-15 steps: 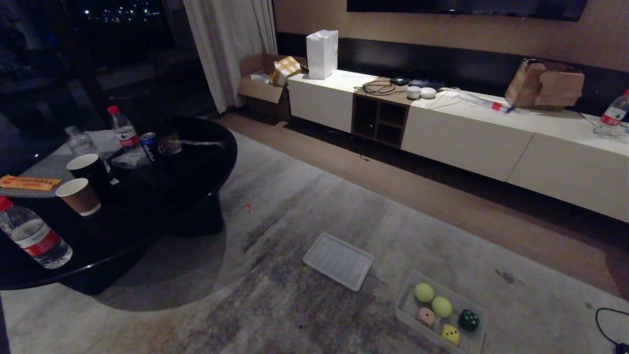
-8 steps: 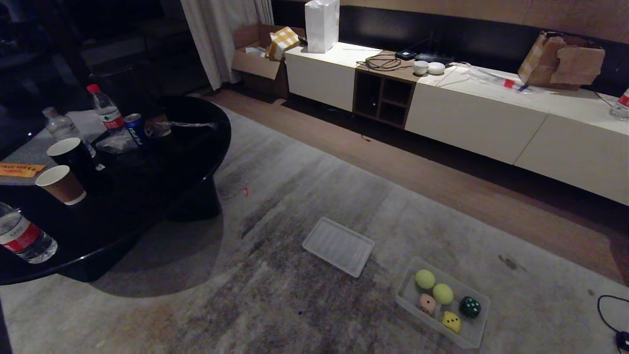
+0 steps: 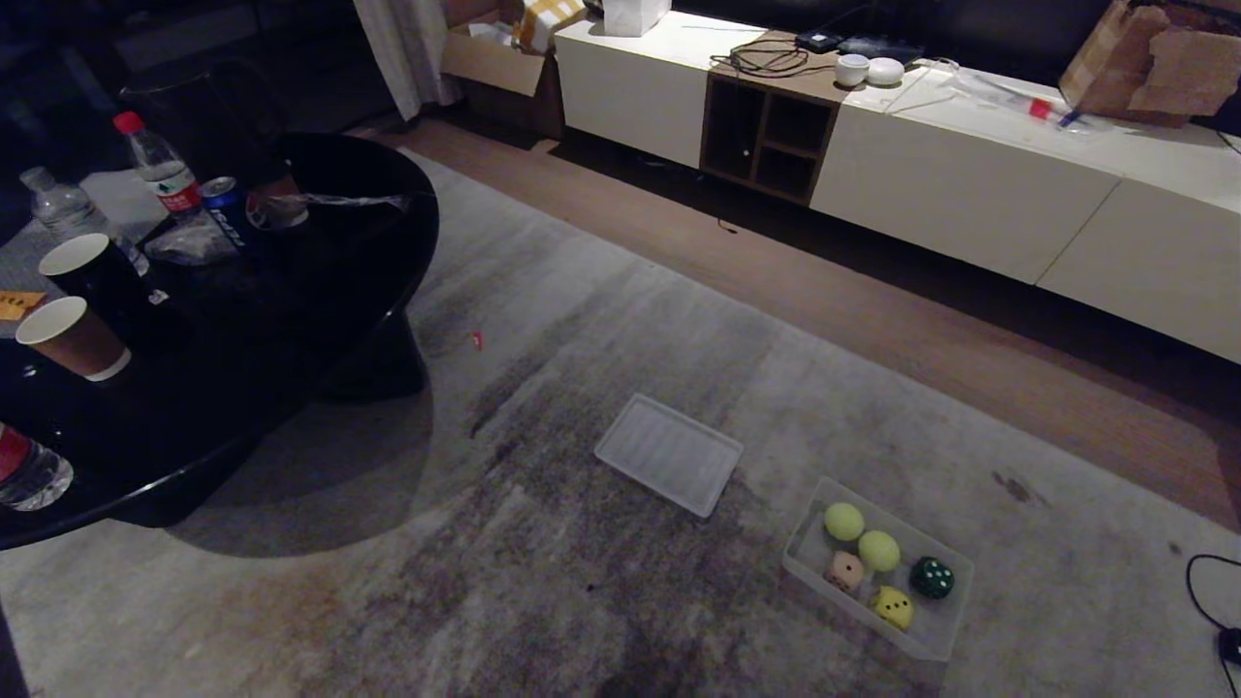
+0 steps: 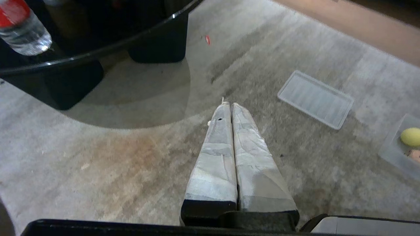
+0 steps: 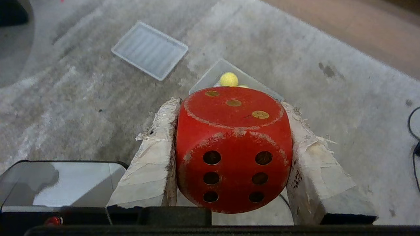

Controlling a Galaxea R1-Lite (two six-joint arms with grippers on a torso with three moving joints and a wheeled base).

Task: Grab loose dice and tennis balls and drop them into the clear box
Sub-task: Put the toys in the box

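Note:
The clear box (image 3: 803,548) sits on the carpet at the lower right of the head view. Inside it lie two tennis balls (image 3: 843,521) (image 3: 878,551) and three dice: pinkish-beige (image 3: 844,571), yellow (image 3: 892,607) and dark green (image 3: 932,578). Neither gripper shows in the head view. In the right wrist view my right gripper (image 5: 231,104) is shut on a red die (image 5: 233,149), above the carpet and short of the clear box (image 5: 210,76), where one tennis ball (image 5: 228,79) peeks out. My left gripper (image 4: 228,105) hangs shut and empty over bare carpet.
A flat ribbed translucent panel (image 3: 669,454) lies on the carpet left of the box. A black round table (image 3: 291,320) with cups, bottles and a can fills the left. A long white cabinet (image 3: 970,174) runs along the back. A black cable (image 3: 1207,601) lies at the far right.
The head camera has tilted downward, so the whole scene has slid up in the picture. The box, its contents and the panel have kept their places on the carpet.

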